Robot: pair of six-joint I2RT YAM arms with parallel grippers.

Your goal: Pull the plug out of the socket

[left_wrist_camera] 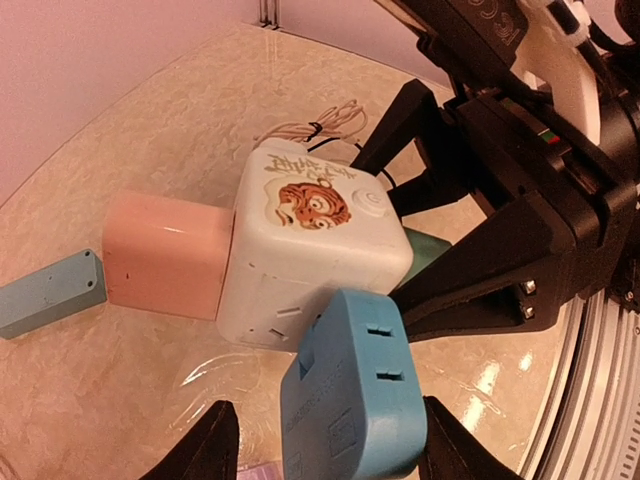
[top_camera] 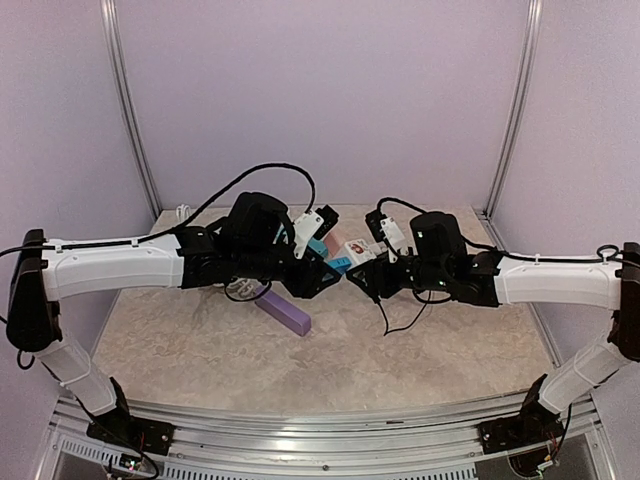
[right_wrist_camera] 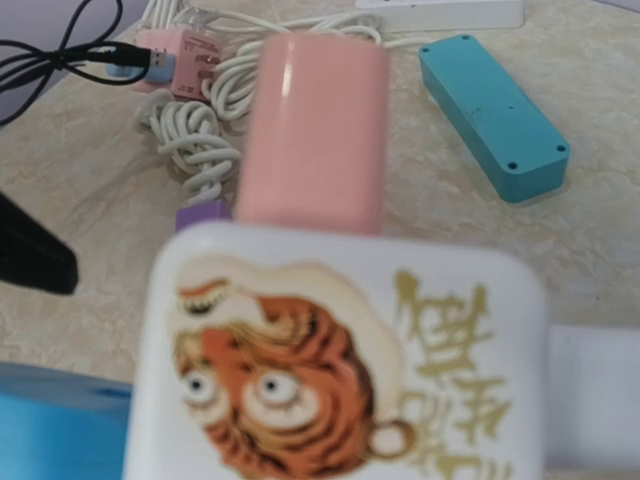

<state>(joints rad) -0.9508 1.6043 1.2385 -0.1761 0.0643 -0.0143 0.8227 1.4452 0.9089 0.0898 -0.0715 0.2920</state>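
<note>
A white cube socket (left_wrist_camera: 310, 240) with a tiger print is held above the table. A pink plug (left_wrist_camera: 165, 255) sits in its left face and a blue plug (left_wrist_camera: 350, 400) sits against its lower near face. My right gripper (top_camera: 368, 272) is shut on the cube, and its black fingers (left_wrist_camera: 480, 260) clasp the cube's right side. My left gripper (left_wrist_camera: 325, 450) is open around the blue plug: the right finger touches it and a gap shows at the left finger. The cube (right_wrist_camera: 340, 370) fills the right wrist view, with the pink plug (right_wrist_camera: 315, 130) beyond it.
A teal power strip (right_wrist_camera: 495, 115) lies on the table behind. A coiled white cord (right_wrist_camera: 200, 140) and a pink USB charger (right_wrist_camera: 170, 60) lie at the back left. A purple block (top_camera: 285, 310) lies under my left arm. A black cable (top_camera: 400, 320) trails below my right gripper.
</note>
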